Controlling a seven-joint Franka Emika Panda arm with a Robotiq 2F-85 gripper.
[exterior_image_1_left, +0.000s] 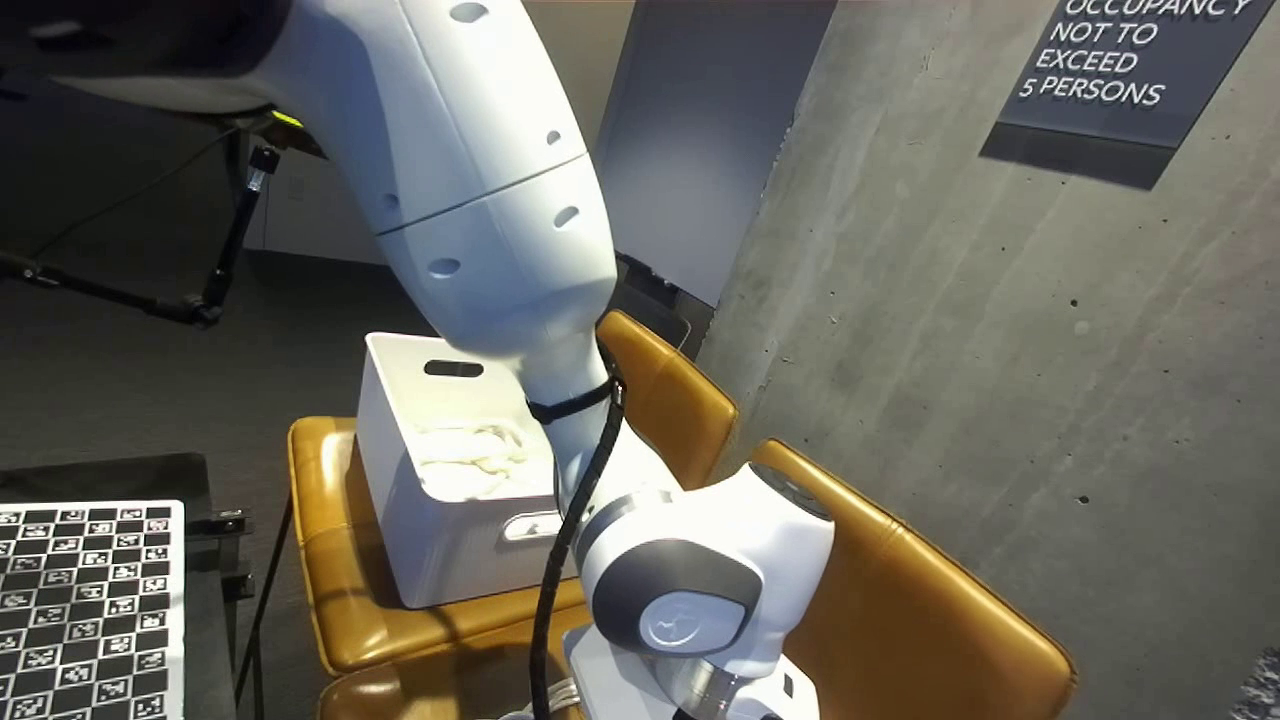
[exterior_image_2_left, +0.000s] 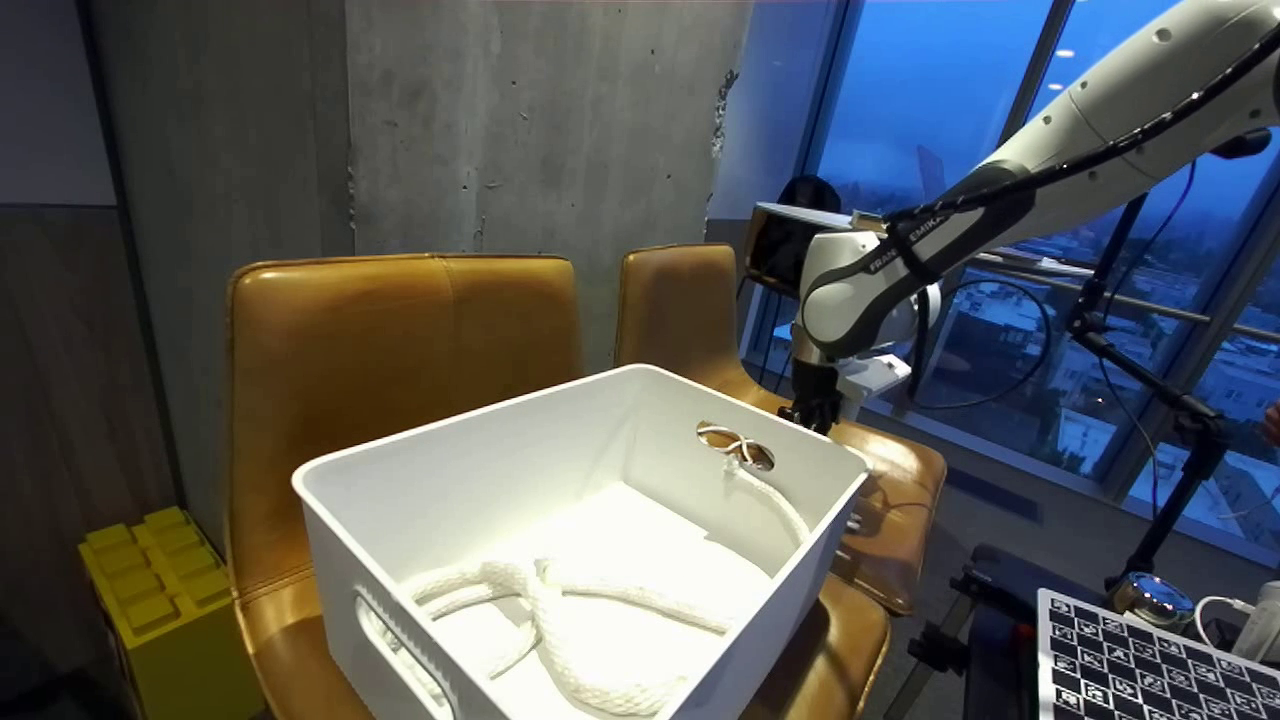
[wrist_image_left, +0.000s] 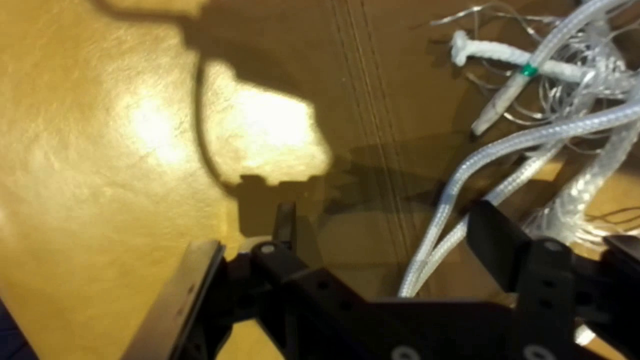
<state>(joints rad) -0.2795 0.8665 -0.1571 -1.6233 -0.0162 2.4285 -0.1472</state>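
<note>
wrist view: robotiq gripper (wrist_image_left: 384, 207) hangs low over a tan leather chair (wrist_image_left: 100, 250), jaws spread wide, nothing pinched; set this low, likely, so the tips come near the seat. braided white cord (wrist_image_left: 525, 137) lies doubled into a narrow loop, its two strands converging between the jaws, closer to the one at picture right. that jaw overlaps a strand; touching or merely in front, cannot tell. wide spread presumably gives the loop room on either side.

past the jaws, at upper right: green-banded cord tip (wrist_image_left: 529, 70), the band probably there to stop fraying; crossing it, a knob-ended rope stub (wrist_image_left: 492, 51). clear frayed sleeving (wrist_image_left: 580, 197) sprawls beyond the same jaw, unbound as far as it shows.

in an exterior view: white bin (exterior_image_2_left: 480, 480) on a neighbouring chair (exterior_image_2_left: 400, 350), near the jaws, thick white rope (exterior_image_2_left: 545, 605) loose inside, walls presumably there to contain it. in an exterior view: black hose (exterior_image_1_left: 550, 600) down the robot arm (exterior_image_1_left: 510, 220) above the jaws, cinched by a black strap (exterior_image_1_left: 570, 404), likely to hold it clear of the joints.
</note>
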